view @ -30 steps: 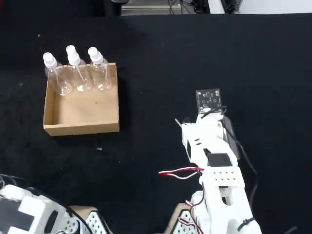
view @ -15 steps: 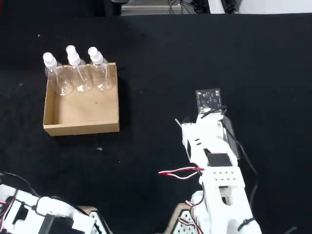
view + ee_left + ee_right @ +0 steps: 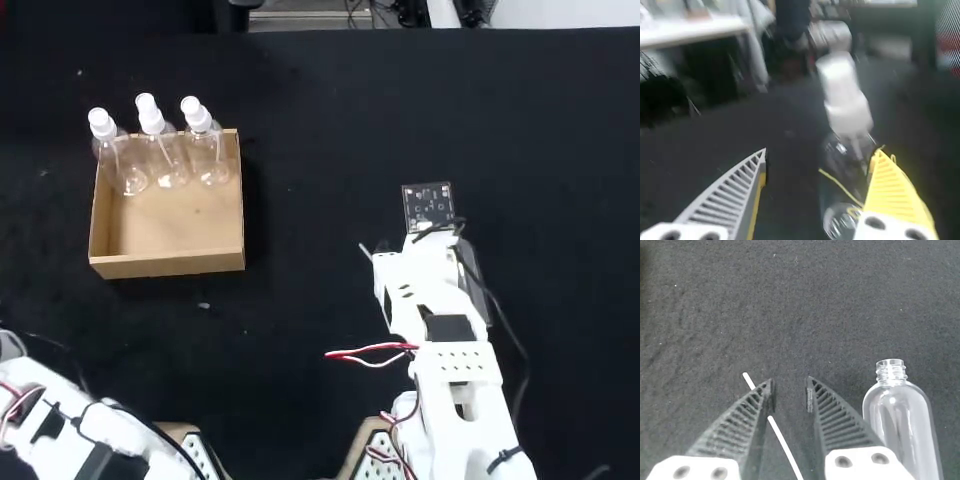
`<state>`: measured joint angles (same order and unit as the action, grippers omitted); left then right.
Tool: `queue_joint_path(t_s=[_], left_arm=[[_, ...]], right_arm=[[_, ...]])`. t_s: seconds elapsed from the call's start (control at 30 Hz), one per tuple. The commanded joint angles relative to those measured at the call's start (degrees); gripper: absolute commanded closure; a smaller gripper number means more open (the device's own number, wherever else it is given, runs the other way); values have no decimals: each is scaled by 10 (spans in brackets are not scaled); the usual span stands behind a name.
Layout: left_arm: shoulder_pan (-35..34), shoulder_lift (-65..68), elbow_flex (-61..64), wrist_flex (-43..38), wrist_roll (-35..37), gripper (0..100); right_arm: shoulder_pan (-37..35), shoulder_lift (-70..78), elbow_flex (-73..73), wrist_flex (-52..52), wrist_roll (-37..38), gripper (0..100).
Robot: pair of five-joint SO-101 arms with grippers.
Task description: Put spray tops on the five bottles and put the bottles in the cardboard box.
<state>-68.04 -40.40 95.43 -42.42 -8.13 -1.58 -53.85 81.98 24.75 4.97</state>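
The left tool (image 3: 820, 154) is spread wide around an upright clear plastic bottle with a white spray top (image 3: 844, 115), which is close against its yellow finger; contact is unclear. The right tool (image 3: 789, 390) is barely parted and holds nothing, with a thin white tube (image 3: 782, 440) under it and a clear uncapped bottle (image 3: 897, 407) just beside it on the black worktop (image 3: 400, 100). In the high view's upper left, the shallow cardboard box (image 3: 165, 262) holds three capped bottles (image 3: 160, 165). The fourth bottle looks ready for boxing. Next, the left tool should pinch it and lift it towards the box.
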Motion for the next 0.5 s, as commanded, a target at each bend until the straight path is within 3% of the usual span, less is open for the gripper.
queue_joint_path(t_s=[0.0, 0.17, 0.37, 0.47], left_arm=[[34, -6, -9, 18, -39, 679], [38, -5, -37, 25, -41, 660], [36, -6, -145, 194, -40, 662], [36, -9, -155, 201, -40, 662]], right_arm=[[-7, -11, -6, -16, 2, 917], [-7, -11, -6, -16, 2, 917], [-7, -11, -6, -16, 2, 917], [-7, -11, -6, -16, 2, 917]])
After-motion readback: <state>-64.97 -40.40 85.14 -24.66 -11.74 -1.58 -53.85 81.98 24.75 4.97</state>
